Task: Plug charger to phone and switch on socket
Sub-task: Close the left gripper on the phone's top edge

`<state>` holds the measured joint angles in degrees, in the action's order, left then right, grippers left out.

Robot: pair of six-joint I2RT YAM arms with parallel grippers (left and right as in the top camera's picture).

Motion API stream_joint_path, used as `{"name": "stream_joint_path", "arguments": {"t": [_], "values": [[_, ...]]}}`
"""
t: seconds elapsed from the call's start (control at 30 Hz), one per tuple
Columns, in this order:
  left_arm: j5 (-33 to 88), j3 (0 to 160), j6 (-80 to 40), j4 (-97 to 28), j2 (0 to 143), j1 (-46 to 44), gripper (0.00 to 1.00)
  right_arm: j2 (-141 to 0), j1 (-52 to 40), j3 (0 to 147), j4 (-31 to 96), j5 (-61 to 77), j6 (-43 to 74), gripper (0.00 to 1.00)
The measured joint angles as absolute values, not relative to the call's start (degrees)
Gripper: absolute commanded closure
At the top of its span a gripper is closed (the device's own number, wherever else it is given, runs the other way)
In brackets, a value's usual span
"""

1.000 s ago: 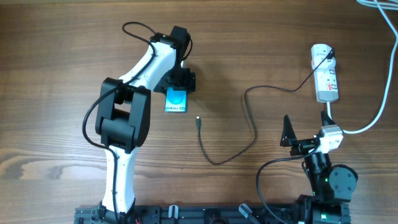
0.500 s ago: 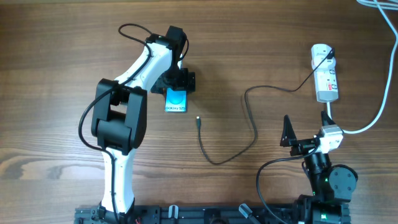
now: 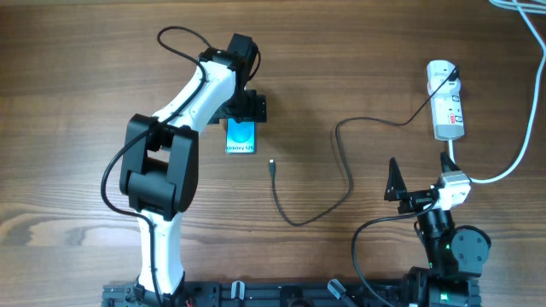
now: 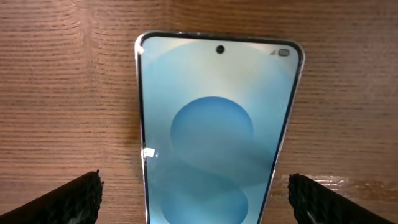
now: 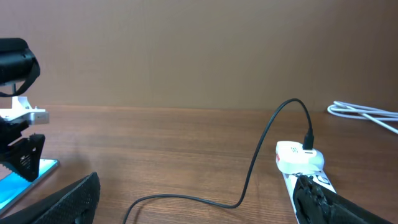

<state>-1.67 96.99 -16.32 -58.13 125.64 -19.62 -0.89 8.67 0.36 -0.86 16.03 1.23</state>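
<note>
The phone [image 3: 241,137] lies flat on the table with its cyan screen lit; in the left wrist view [image 4: 217,124] it fills the middle. My left gripper [image 3: 243,115] is open, a finger on each side of the phone's far end, not touching it [image 4: 196,202]. The charger cable [image 3: 341,170] runs from the socket [image 3: 446,111] in a loop to its loose plug tip [image 3: 271,165], right of the phone. My right gripper [image 3: 418,189] is open and empty below the socket; in the right wrist view the cable [image 5: 261,162] and the socket [image 5: 301,158] show.
A thick white lead [image 3: 520,128] runs from the socket's near end up the right edge of the table. The charger cable lies between the phone and the socket. The arm bases stand at the front edge.
The left arm has shifted slightly to the left and back, and its gripper stays over the phone's far end. The right arm and the cable have not moved.
</note>
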Motion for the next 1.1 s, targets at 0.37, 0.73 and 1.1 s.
{"name": "stream_joint_path", "arguments": {"t": [0.37,0.73,1.1], "values": [[-1.5,91.3,-16.5,-53.3,125.0,-20.2,0.00,-0.9,8.7,0.4,-0.9,16.0,1.2,0.00],[-0.1,91.2,-16.6,-52.4,124.9,-20.2,0.27,-0.9,8.7,0.4,-0.9,16.0,1.2,0.00],[0.4,91.2,-16.7,-50.9,124.8,-20.2,0.13,-0.9,8.7,0.4,-0.9,16.0,1.2,0.00]]}}
